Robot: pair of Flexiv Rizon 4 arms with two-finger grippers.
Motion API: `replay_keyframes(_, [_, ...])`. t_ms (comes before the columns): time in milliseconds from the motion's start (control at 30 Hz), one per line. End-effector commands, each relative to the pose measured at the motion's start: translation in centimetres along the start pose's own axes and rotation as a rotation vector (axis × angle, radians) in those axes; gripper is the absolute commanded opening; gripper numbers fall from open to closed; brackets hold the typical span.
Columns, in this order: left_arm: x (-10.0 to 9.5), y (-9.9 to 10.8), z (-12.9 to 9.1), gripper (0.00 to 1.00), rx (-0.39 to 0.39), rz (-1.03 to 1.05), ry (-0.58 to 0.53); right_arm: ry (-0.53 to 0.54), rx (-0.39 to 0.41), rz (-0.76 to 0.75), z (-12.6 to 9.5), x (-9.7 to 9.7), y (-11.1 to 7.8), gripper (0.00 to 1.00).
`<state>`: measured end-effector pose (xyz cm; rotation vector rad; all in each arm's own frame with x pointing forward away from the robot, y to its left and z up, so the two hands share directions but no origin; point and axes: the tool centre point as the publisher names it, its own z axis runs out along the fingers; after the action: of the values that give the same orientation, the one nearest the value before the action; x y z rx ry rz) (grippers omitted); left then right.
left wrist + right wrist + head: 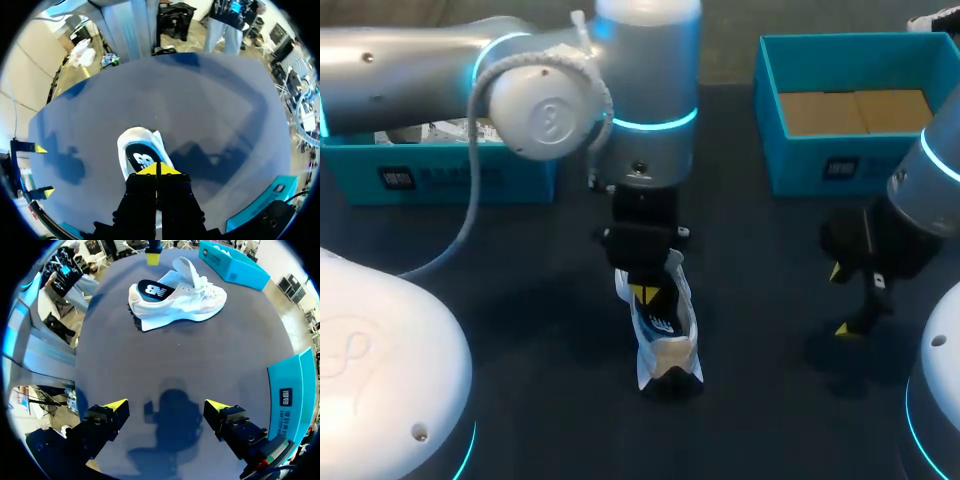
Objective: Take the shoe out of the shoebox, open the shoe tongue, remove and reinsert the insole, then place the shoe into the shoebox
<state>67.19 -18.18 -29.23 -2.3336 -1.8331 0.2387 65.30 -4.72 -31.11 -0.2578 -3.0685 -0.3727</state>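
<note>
A white shoe [665,345] [185,300] stands on the dark table near the middle, outside both boxes. Its tongue [187,267] is pulled up. A black insole [142,159] [150,290] lies in the heel opening. My left gripper [645,293] [157,169] hangs over that opening, its yellow tips shut together just above the insole, and I cannot see anything held between them. My right gripper [850,300] [167,412] stands open to the right of the shoe, over bare table, with nothing between its fingers.
The blue shoebox [770,110] [295,395] with brown cardboard inside stands at the back right, close behind my right arm. A second blue box [440,175] [235,265] holding white paper sits at the back left.
</note>
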Motion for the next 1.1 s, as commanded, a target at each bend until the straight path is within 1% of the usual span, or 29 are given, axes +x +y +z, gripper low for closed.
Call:
replay_keyframes(33, [-1.2, 0.8, 1.4, 0.0, 0.009, 0.017, 0.128, -0.003, 0.0, -0.001, 0.0, 0.1, -0.1, 1.0])
replay_keyframes(200, [-1.3, 1.0, 2.8, 0.0, -0.004, 0.021, 0.179, -0.003, 0.0, -0.001, 0.0, 0.1, -0.1, 1.0])
replay_keyframes(333, [-1.0, 0.8, 2.9, 0.0, -0.003, 0.032, 0.166, -0.003, 0.0, -0.001, 0.0, 0.1, -0.1, 1.0])
replay_keyframes(567, [-0.1, 0.3, 4.2, 0.0, 0.023, 0.013, 0.147, -0.003, 0.0, -0.001, 0.0, 0.1, -0.1, 1.0])
replay_keyframes(700, [0.5, -0.3, 3.5, 0.0, 0.013, 0.002, 0.115, -0.003, 0.0, -0.001, 0.0, 0.1, -0.1, 1.0])
replay_keyframes(867, [0.4, -0.7, 3.3, 0.0, 0.011, 0.007, 0.11, -0.003, 0.0, -0.001, 0.0, 0.1, -0.1, 1.0])
replay_keyframes(1100, [0.0, -0.1, 5.0, 0.0, 0.037, -0.023, 0.106, -0.003, 0.0, -0.001, 0.0, 0.1, -0.1, 1.0])
